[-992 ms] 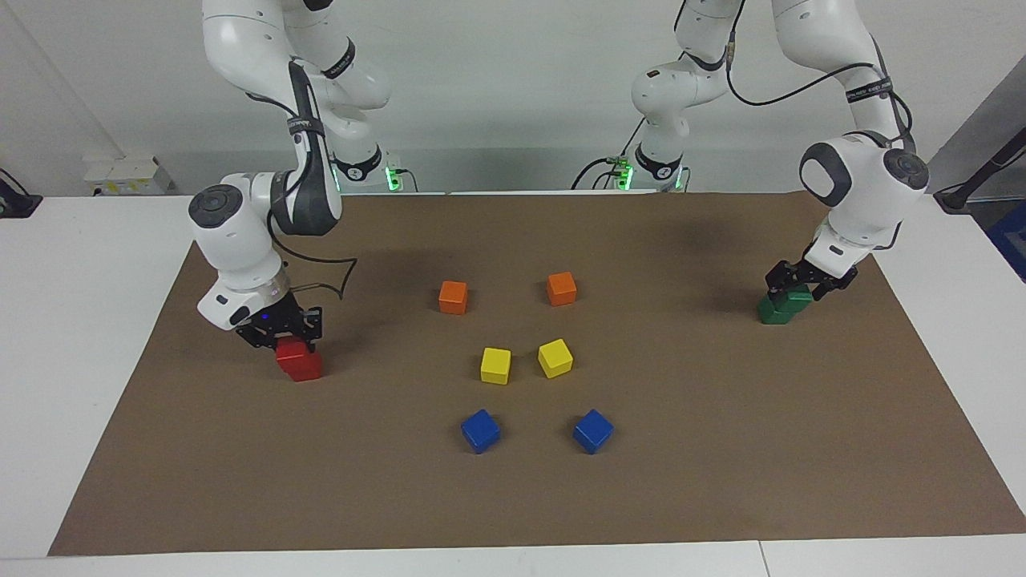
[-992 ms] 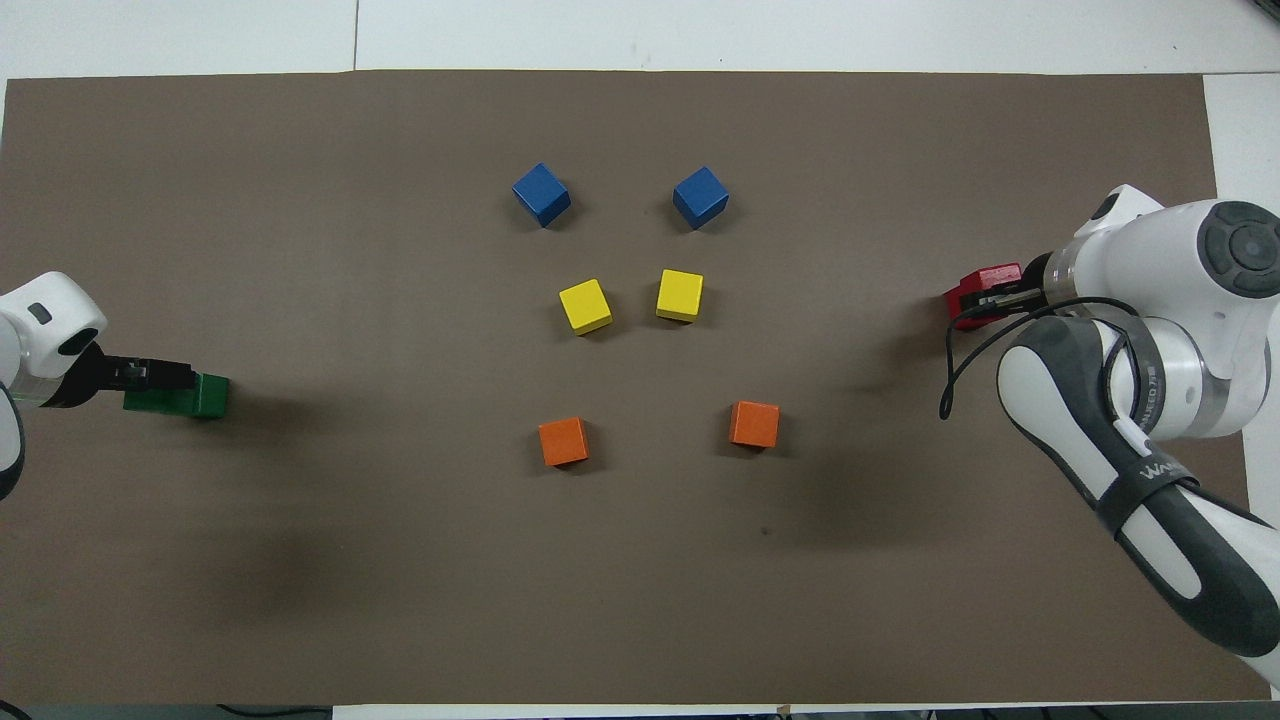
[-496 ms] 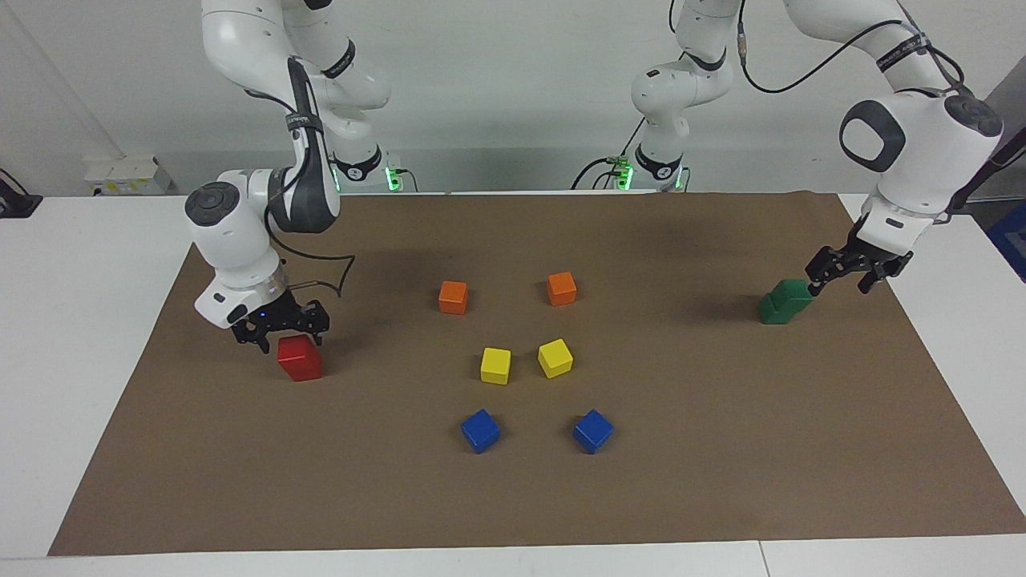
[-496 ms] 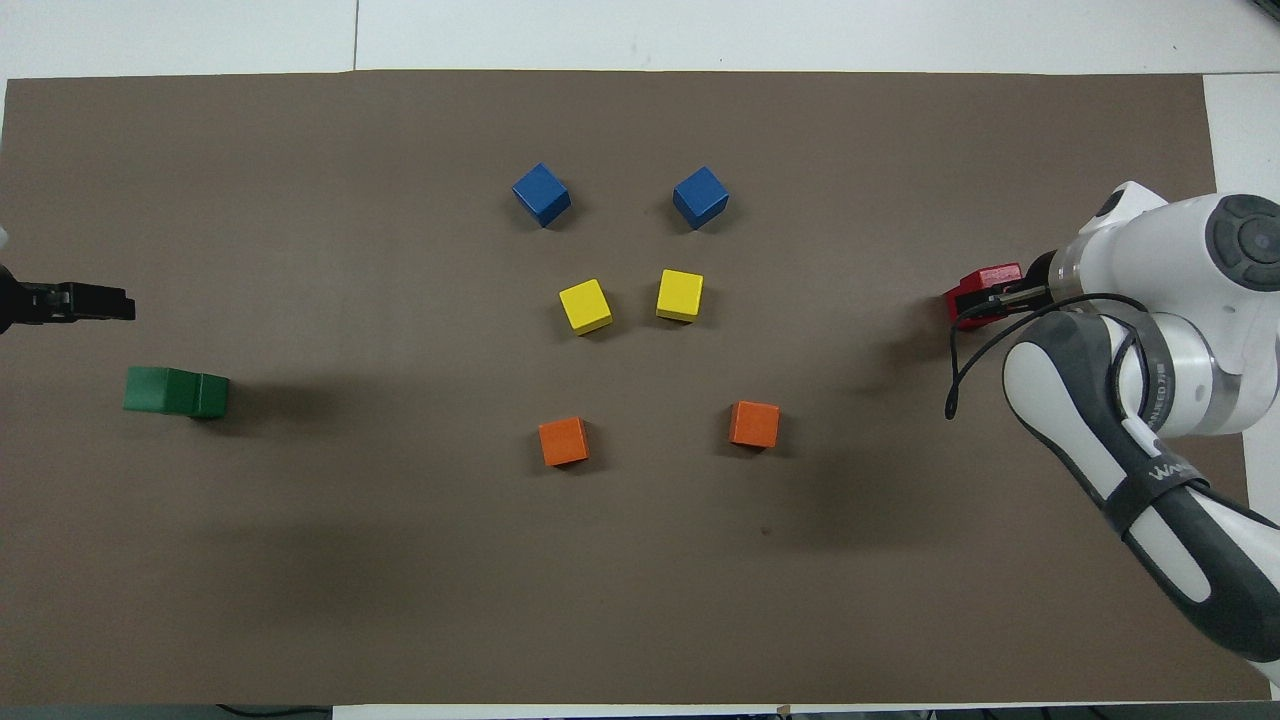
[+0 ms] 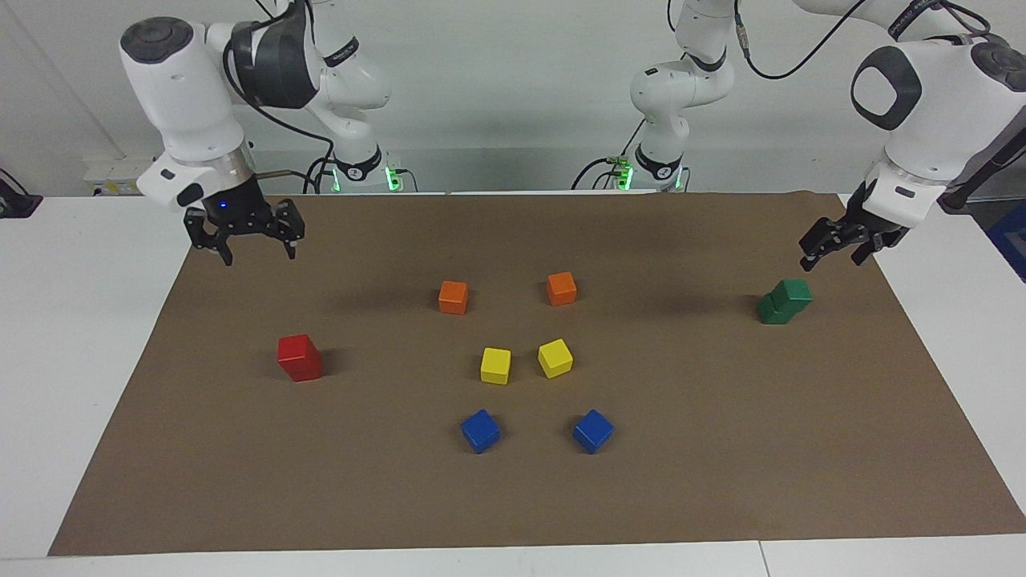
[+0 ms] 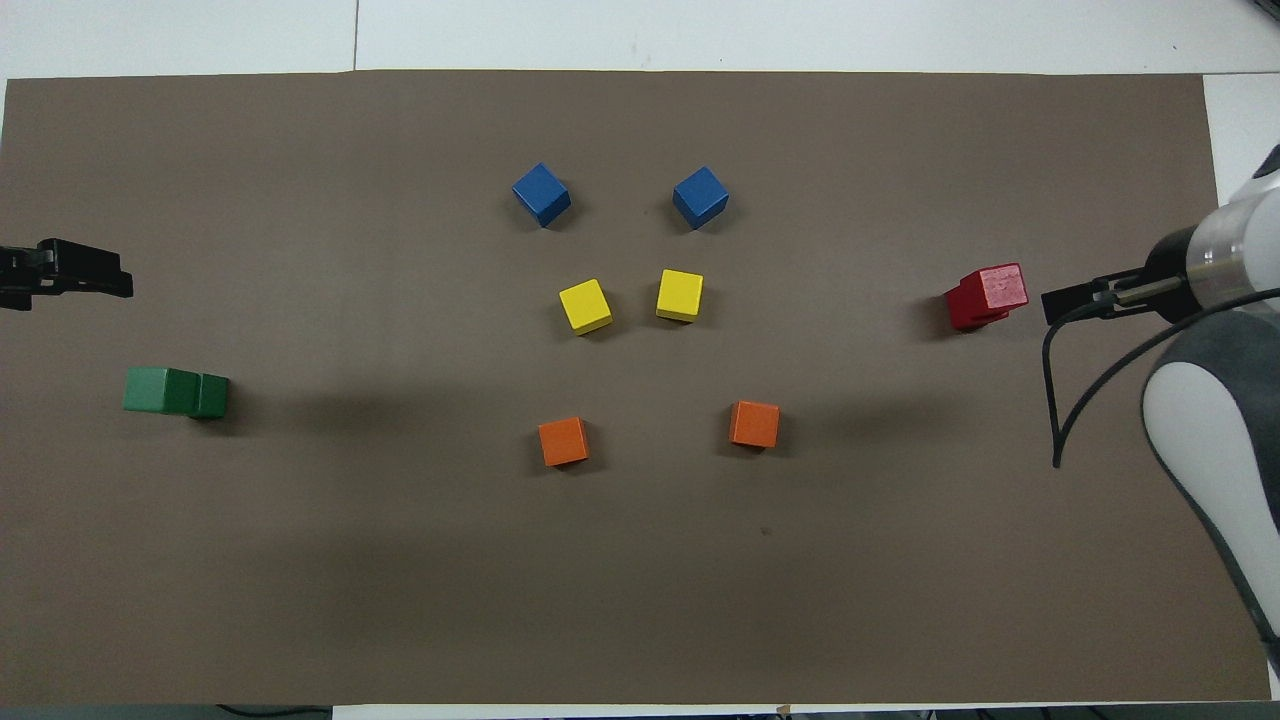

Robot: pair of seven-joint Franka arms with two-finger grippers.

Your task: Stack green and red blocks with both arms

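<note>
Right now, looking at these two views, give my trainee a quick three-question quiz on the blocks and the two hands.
1. True or false: the green stack has its upper block sitting squarely on the lower one.
2. Which pair of blocks lies nearest the robots: orange, yellow or blue?
3. Fill in: the right hand hangs open above the mat, holding ____.

Key
1. False: the upper green block is offset, overhanging the lower one.
2. The orange blocks.
3. Nothing. The red stack stands free, and the left hand is also clear of the green stack.
</note>
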